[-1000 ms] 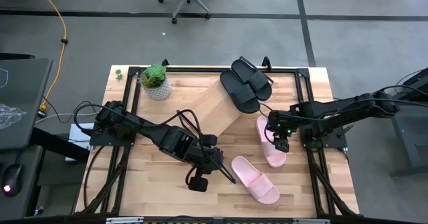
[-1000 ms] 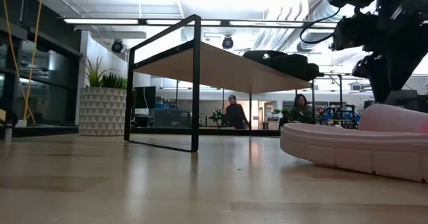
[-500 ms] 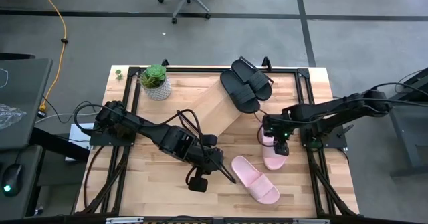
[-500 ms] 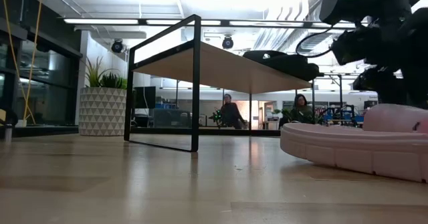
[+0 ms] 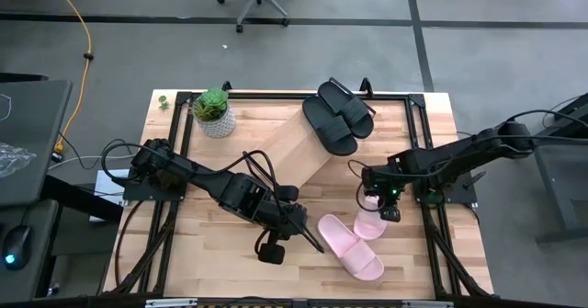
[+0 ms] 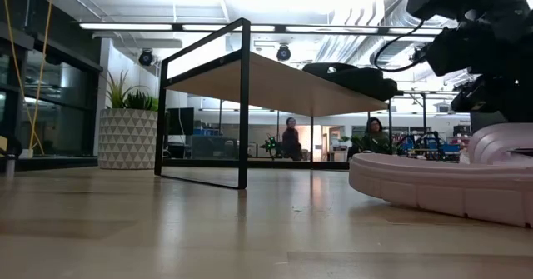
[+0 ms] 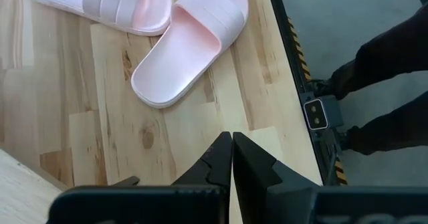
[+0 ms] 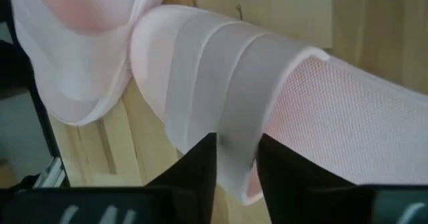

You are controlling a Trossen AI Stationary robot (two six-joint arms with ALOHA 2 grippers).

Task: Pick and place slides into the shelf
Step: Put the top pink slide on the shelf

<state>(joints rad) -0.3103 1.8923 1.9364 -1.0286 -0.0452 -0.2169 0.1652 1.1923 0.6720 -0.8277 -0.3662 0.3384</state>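
Two black slides point(image 5: 338, 115) lie on the far end of the slanted shelf point(image 5: 294, 147). Two pink slides are on the table at the right. One pink slide point(image 5: 352, 246) lies free on its sole near the front edge. My right gripper point(image 5: 380, 207) stands over the other pink slide point(image 5: 372, 222) and is closing on its strap. In the low view the free slide point(image 6: 433, 187) is in front, and the other slide's strap point(image 6: 500, 139) arches behind it. My left gripper point(image 5: 271, 250) hovers shut over the table's middle front, holding nothing. My right gripper has the pink slide's wide strap at its edge point(image 8: 234, 120) between its two fingers point(image 8: 204, 164). The fingers come from above, slanting steeply down. The rest of the slide stretches away past the fingers. I cannot tell whether its sole has left the table.
A potted succulent point(image 5: 214, 112) stands at the table's far left corner. The shelf's black frame point(image 6: 244, 104) rises in the middle. Black rails point(image 5: 432, 244) run along the table's right edge. Bare wood lies at the near left.
My right gripper has gone toward the table's near edge and a little down, along the pink slide and onto its strap, tipping more steeply downward. The left arm has kept still.
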